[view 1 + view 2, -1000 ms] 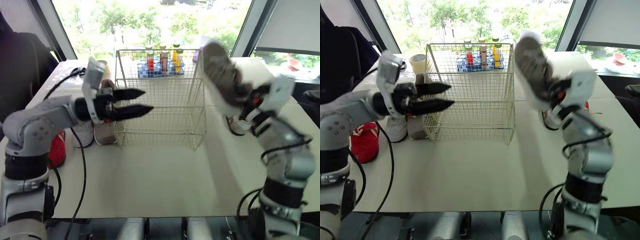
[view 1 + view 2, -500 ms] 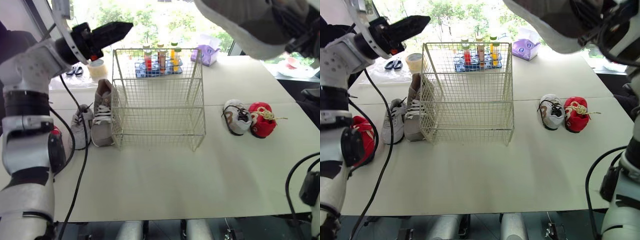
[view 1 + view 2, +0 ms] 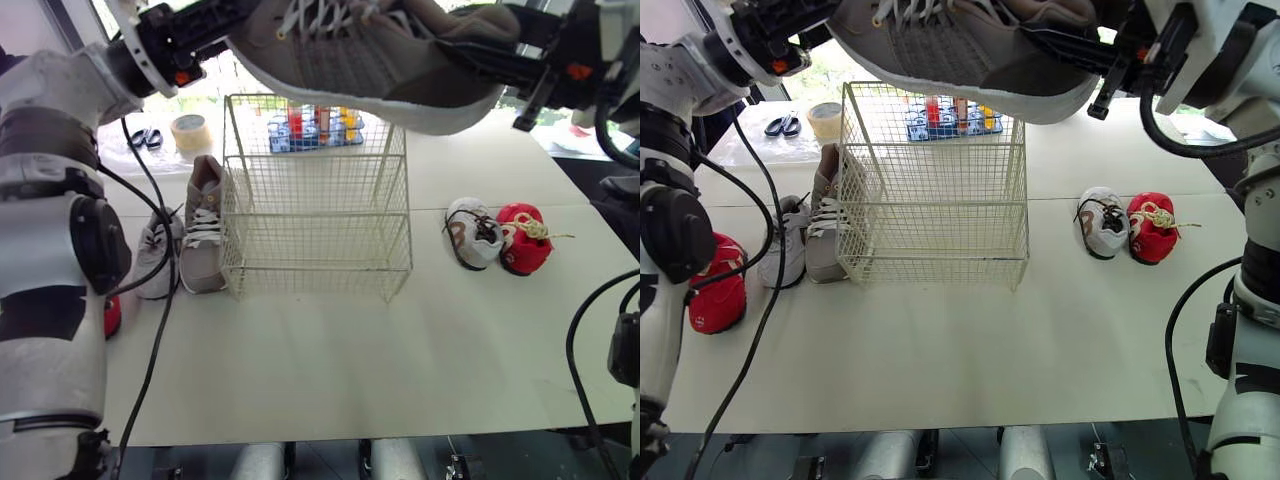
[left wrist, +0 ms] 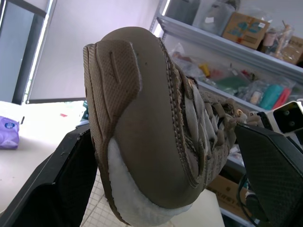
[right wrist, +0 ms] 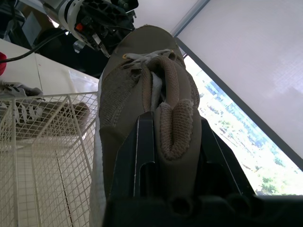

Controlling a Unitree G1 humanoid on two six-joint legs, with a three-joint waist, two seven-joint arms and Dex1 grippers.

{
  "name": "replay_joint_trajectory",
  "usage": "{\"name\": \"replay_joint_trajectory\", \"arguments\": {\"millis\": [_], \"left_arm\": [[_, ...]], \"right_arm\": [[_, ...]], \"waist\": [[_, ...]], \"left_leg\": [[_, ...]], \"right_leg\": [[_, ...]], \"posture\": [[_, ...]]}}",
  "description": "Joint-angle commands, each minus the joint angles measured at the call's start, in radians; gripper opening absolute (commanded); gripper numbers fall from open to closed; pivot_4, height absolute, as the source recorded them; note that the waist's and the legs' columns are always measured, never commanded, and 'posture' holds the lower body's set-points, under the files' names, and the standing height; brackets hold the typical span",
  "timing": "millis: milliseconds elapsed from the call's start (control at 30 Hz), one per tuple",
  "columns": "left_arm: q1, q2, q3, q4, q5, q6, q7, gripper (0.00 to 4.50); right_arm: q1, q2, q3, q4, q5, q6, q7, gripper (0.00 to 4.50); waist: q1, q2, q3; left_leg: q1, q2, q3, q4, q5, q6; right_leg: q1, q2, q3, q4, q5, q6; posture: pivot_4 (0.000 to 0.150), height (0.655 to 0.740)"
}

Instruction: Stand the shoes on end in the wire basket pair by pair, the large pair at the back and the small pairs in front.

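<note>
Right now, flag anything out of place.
The small pairs are split: a red shoe and white shoe left of the wire basket, the red mate and white mate right of it. The large tan shoe hangs roughly level above, not on end.

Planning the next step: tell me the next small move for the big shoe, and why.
Probably close the left end effector on the toe of the large tan shoe to take it over: the right end effector grips its heel, yet it lies level above the rim.
</note>
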Motion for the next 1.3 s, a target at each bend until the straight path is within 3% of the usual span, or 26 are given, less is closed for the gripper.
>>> {"name": "replay_joint_trajectory", "arguments": {"millis": [33,133,300,367,500,600,767,833,933,1133,1300], "left_arm": [[-0.039,0.000,0.027,-0.010,0.028,-0.016,-0.029,4.50],[-0.034,-0.005,0.033,-0.016,0.043,-0.014,-0.064,3.61],[-0.017,-0.018,0.056,-0.032,0.057,-0.006,-0.068,1.17],[-0.008,-0.020,0.070,-0.038,0.058,0.002,-0.065,0.62],[0.006,-0.022,0.146,-0.055,0.017,0.023,0.008,0.62],[0.053,-0.033,0.296,-0.163,-0.100,0.060,0.130,0.62],[0.201,-0.131,0.510,-0.441,-0.289,0.119,0.408,0.62],[0.255,-0.204,0.593,-0.573,-0.385,0.125,0.543,0.62],[0.302,-0.341,0.691,-0.728,-0.529,0.090,0.753,0.62],[0.374,-0.524,0.679,-0.890,-0.693,0.071,0.970,0.62],[0.441,-0.601,0.626,-0.953,-0.776,0.067,1.071,0.62]], "right_arm": [[-0.025,0.009,-0.032,-0.048,0.029,-0.033,0.011,0.43],[-0.029,0.015,-0.024,-0.051,0.023,-0.041,0.017,0.39],[-0.024,0.024,-0.022,-0.055,0.020,-0.039,0.013,0.39],[-0.021,0.027,-0.024,-0.061,0.022,-0.032,0.008,0.39],[-0.005,0.039,-0.053,-0.051,0.020,-0.002,-0.042,0.39],[0.049,0.067,-0.198,0.064,0.001,0.019,-0.194,1.69],[0.087,0.236,-0.487,0.117,0.238,0.111,-0.459,4.27],[0.126,0.351,-0.565,0.114,0.385,0.166,-0.569,4.40],[0.181,0.561,-0.522,0.056,0.527,0.191,-0.664,4.40],[0.119,0.830,-0.325,0.052,0.546,0.122,-0.712,4.40],[0.032,0.885,-0.258,0.134,0.540,0.056,-0.666,4.40]], "waist": [[0.000,0.000,0.000],[0.000,0.000,0.000],[-0.001,0.000,0.000],[-0.001,0.000,0.000],[-0.001,0.000,0.000],[0.006,-0.001,0.001],[0.009,-0.002,0.000],[0.011,-0.002,0.000],[0.014,-0.002,0.000],[0.019,-0.001,-0.001],[0.026,-0.003,-0.001]], "left_leg": [[0.000,0.000,0.000,0.000,0.000,0.000],[-0.001,0.000,0.000,0.000,0.000,0.000],[-0.003,0.000,0.001,0.000,0.000,0.000],[-0.003,0.000,0.001,0.000,0.000,0.000],[-0.003,0.000,0.001,0.001,0.001,-0.001],[-0.004,0.000,0.000,0.002,0.001,-0.002],[-0.007,0.000,0.000,0.003,0.004,-0.007],[-0.008,0.000,0.000,0.003,0.007,-0.012],[-0.006,0.001,0.000,0.004,0.008,-0.014],[-0.008,0.000,0.002,0.007,0.006,-0.011],[-0.014,-0.001,0.001,0.019,0.004,-0.007]], "right_leg": [[0.000,0.000,0.000,0.000,0.000,0.000],[-0.002,0.000,0.001,0.001,0.000,0.000],[-0.004,0.000,0.001,0.002,0.000,0.000],[-0.005,0.000,0.001,0.003,0.000,0.000],[-0.005,0.000,0.001,0.004,0.000,0.000],[-0.007,-0.001,0.001,0.005,0.000,0.000],[-0.011,-0.004,0.003,0.012,0.000,0.000],[-0.012,-0.004,0.003,0.013,0.000,-0.001],[-0.012,-0.004,0.005,0.013,0.001,-0.001],[-0.018,-0.001,0.010,0.022,0.002,-0.004],[-0.021,0.000,0.011,0.029,0.002,-0.003]], "posture": [[0.150,0.6563],[0.150,0.6563],[0.150,0.6563],[0.150,0.6563],[0.150,0.6563],[0.150,0.6563],[0.150,0.6563],[0.150,0.6563],[0.150,0.6563],[0.150,0.6563],[0.150,0.6563]]}}
